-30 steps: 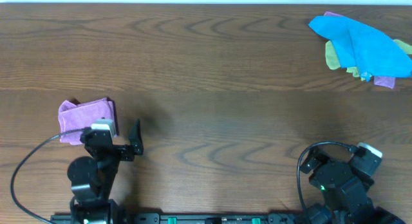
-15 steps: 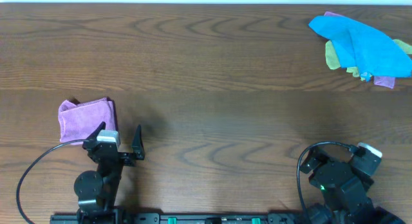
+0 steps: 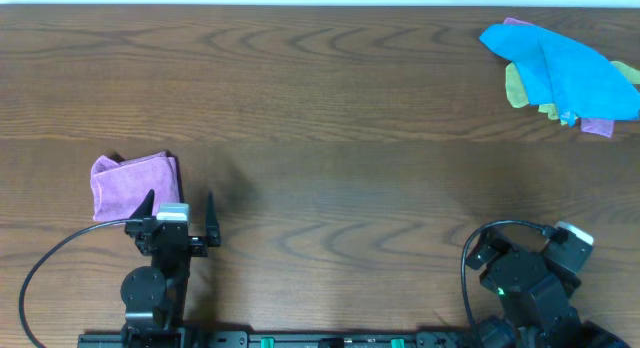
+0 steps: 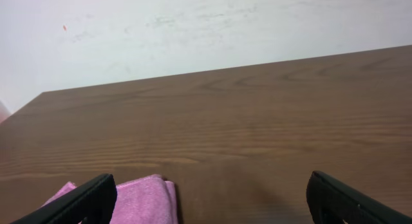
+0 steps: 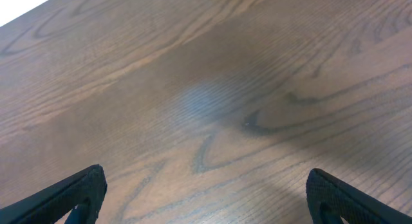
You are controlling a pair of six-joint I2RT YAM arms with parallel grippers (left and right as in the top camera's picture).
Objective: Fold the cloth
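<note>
the lilac cloth (image 3: 133,185) sits on the near-left part of the table (image 3: 350,108), bunched into a compact, roughly square bundle with layers showing along its right edge, so to me it looks folded already, or close to it. it's microfiber, so i'd expect it to be super light, floppy and a bit grippy against the wood. it won't hold a shape, and a layer can drag or flop open if you snag just one. if it needs tidying, i'd pinch a corner or the free right edge through all the layers, not the middle. the left gripper (image 3: 180,198) is just on the near side of it with its jaws spread wide and nothing between them. in the wrist view the cloth peeks out right by its left finger (image 4: 84,201), and i can't tell if that finger actually brushes the fabric. the right gripper (image 5: 206,201) is parked way over at the near right, also wide apart and empty over bare wood. the blue cloth (image 3: 565,73) and yellow-green cloth (image 3: 515,86) are piled at the far right corner, well apart from all this.
</note>
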